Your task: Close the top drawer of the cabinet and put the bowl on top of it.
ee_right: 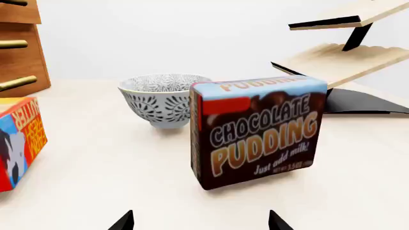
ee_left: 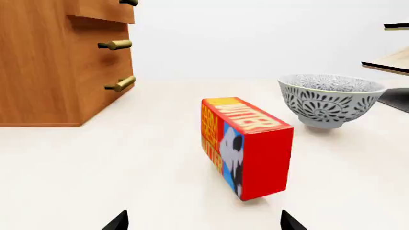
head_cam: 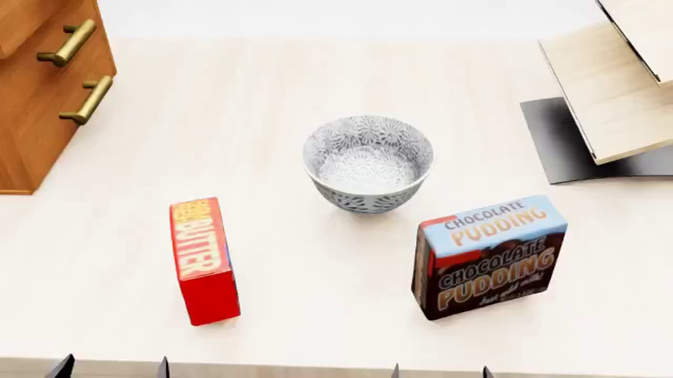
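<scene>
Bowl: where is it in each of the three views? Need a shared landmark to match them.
Head view: bowl at centre, between the butter box and the chocolate pudding box, farther from the robot than both.
Left wrist view: bowl beyond the butter box.
Right wrist view: bowl partly behind the pudding box.
Shared landmark: the cabinet, with its brass handles, shows in all three.

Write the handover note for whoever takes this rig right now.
Left hand: open, empty, low at the table's near edge facing the butter box.
Right hand: open, empty, facing the chocolate pudding box.
Bowl: upright mid-table between the two boxes, untouched.
Top drawer of the cabinet: juts out, not closed.
Done: nothing.
Left: push drawer shut, then lift bowl onto the cabinet top.
</scene>
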